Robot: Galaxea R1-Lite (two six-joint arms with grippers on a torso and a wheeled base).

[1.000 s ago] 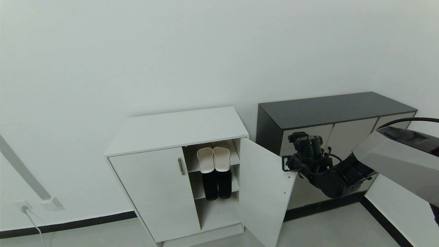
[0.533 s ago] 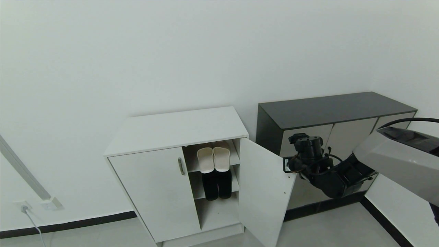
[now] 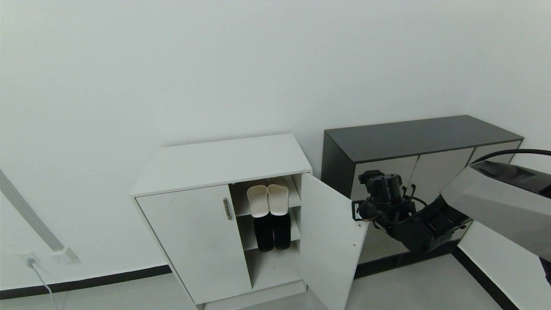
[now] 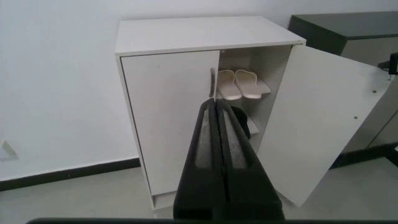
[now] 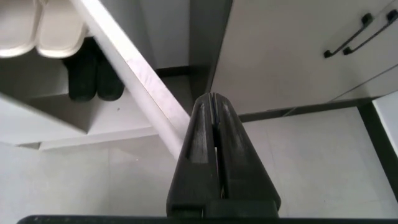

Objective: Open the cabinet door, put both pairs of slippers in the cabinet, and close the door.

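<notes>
white wall and pale floor are bounding the work area, with the white cabinet (image 3: 219, 163) standing at 7 o'clock of the head view's centre and a dark sideboard (image 3: 422, 137) sitting just beside it at 3 o'clock. both pairs are already lying inside: the white slippers (image 3: 267, 200) are resting on the upper shelf and the black slippers (image 3: 272, 232) are sitting directly at 6 o'clock of them on the shelf below. the left door (image 3: 193, 241) is staying flush with the cabinet, while the right door (image 3: 329, 241) is hanging open, its long axis upright and its free edge swinging out toward 4 o'clock of the hinge line. the right gripper (image 3: 355, 211) is sitting at that free edge near its upper corner, on the outer face side, with its jaws pressed together and gripping nothing; whether it is touching the panel is not clear. the door panel is lying at 9 o'clock of those jaws, and the cabinet opening is lying farther along the same line. the left gripper (image 4: 214, 106), jaws likewise pressed together and empty, is hanging well apart in front of the cabinet. judgement: only the closing is remaining, the right arm is much the nearer, and the push is needing to run toward 9 o'clock, square to the panel, or the tips are risking sliding off the edge.
</notes>
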